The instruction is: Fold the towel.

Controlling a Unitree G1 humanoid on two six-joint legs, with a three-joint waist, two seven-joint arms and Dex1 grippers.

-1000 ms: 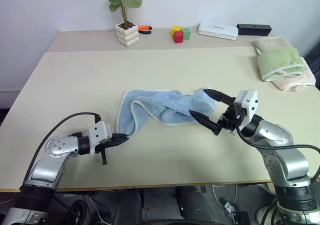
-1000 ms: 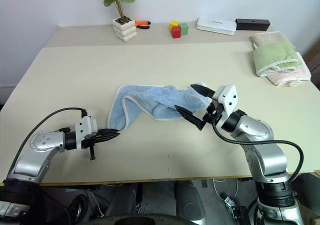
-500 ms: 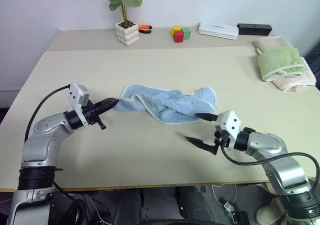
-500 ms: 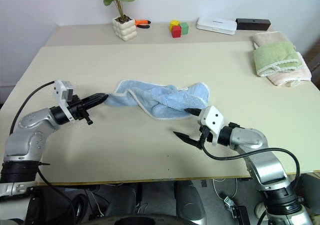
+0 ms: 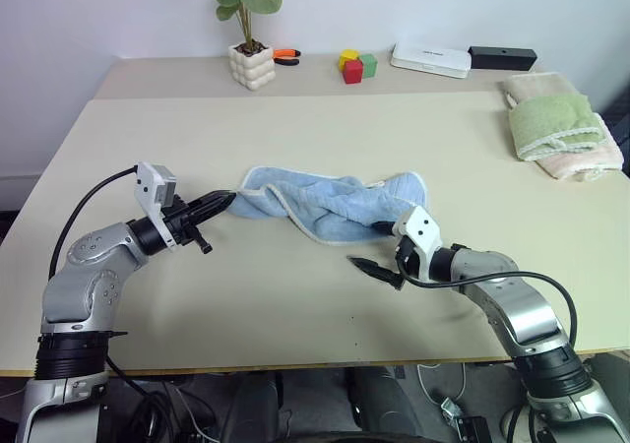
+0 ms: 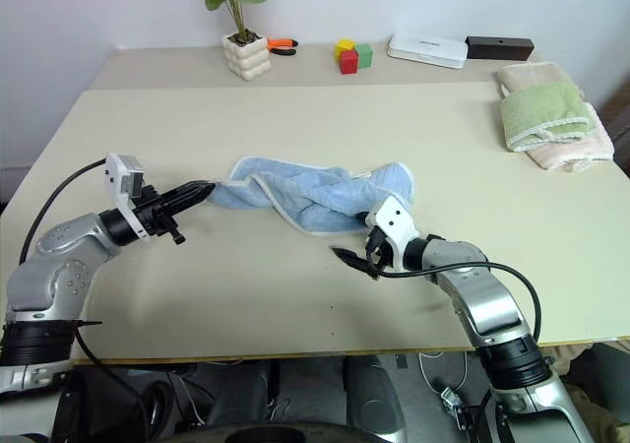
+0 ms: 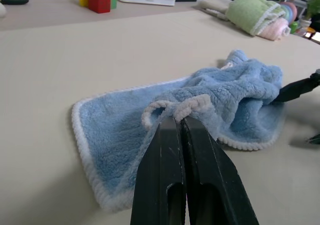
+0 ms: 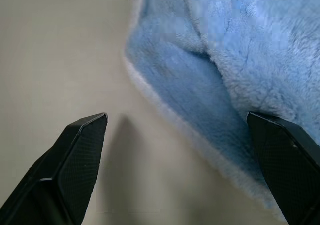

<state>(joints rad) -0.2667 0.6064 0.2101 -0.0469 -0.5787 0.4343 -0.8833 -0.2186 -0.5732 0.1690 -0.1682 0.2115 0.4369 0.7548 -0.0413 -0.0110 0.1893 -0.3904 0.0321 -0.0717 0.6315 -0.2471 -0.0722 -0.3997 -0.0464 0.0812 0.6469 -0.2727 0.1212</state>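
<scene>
Towel (image 5: 330, 205) lies rumpled in a loose, twisted strip across the middle of the table (image 5: 295, 128), light blue with a whitish edge. The left gripper (image 5: 221, 205) has its two black fingers pressed together on the towel's left end, pinching a bit of the white edging — the wrist view shows the hem bunched right at the tips. That end looks drawn up slightly off the tabletop.

The right gripper (image 5: 374, 246) sits low at the towel's right end with its fingers spread wide. One finger (image 8: 282, 157) touches the blue cloth near its edge; the other (image 8: 75, 155) is out over bare table, apart from the cloth. Nothing is held between them.

Along the far edge stand a potted plant (image 5: 246, 30), an orange-handled tool (image 5: 285, 56), coloured blocks (image 5: 356, 66), a white box (image 5: 429, 60) and a black box (image 5: 502, 57). At the right side — well apart from the blue towel — a green towel (image 5: 553, 118) rests folded on a pale pink one (image 5: 581, 158).
</scene>
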